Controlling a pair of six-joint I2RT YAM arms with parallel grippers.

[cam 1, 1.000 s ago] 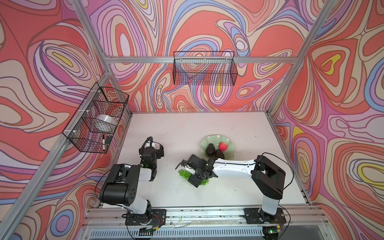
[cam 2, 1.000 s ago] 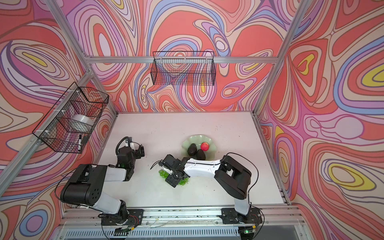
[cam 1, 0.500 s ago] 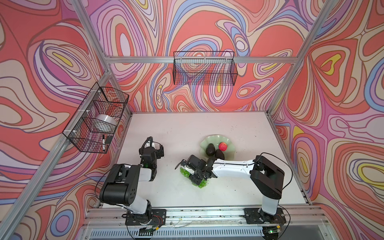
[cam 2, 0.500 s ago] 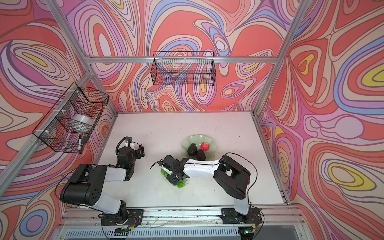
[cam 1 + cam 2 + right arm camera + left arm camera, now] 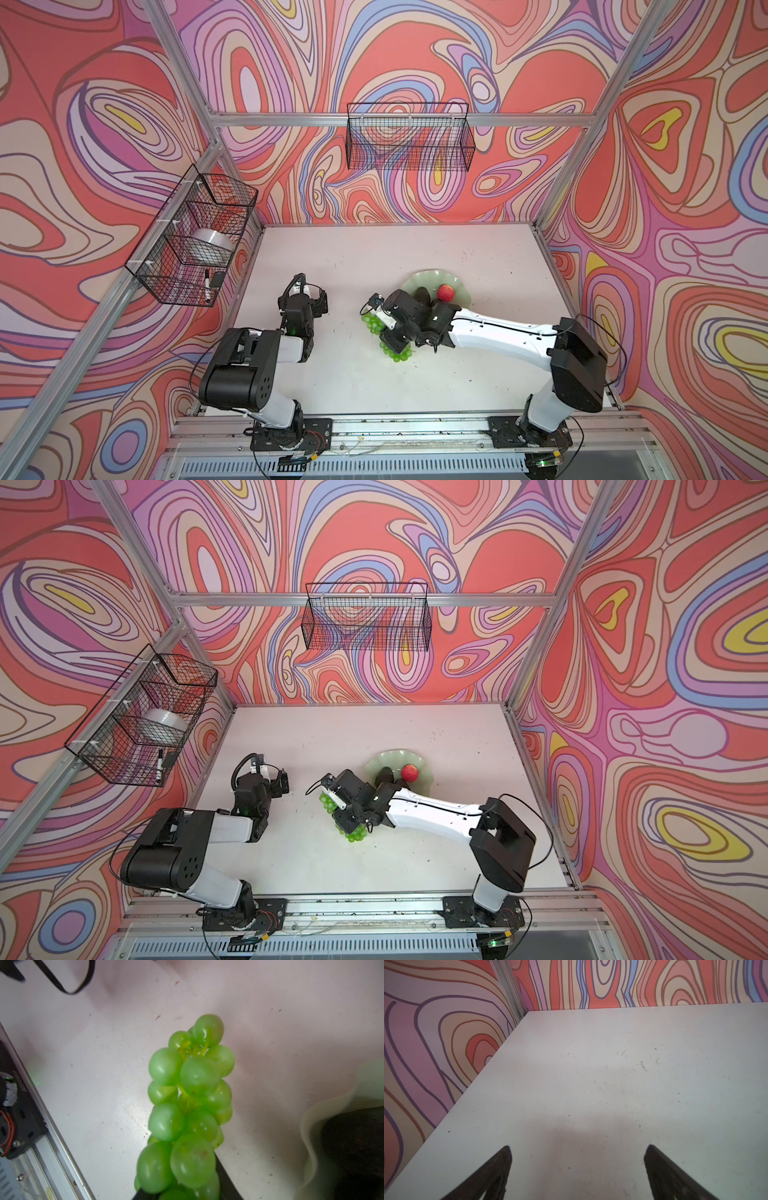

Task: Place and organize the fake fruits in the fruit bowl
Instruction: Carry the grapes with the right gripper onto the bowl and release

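The right claw (image 5: 394, 337) is clenched on the grapes (image 5: 398, 354), at centre frame in both top views. Just to the upper right sits the bowl (image 5: 459, 286), holding an apple (image 5: 445, 292) and two avocados (image 5: 423, 296). The left claw (image 5: 579, 1146) is spread wide, gripping nothing.

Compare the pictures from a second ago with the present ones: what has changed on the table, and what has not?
The right tool closed on the bunch of translucent green grapes; a second ago its jaws stood open over it. Unchanged: the left tool, open and idle, and the small red apple and two dark avocados in the pale green wavy-rimmed bowl.
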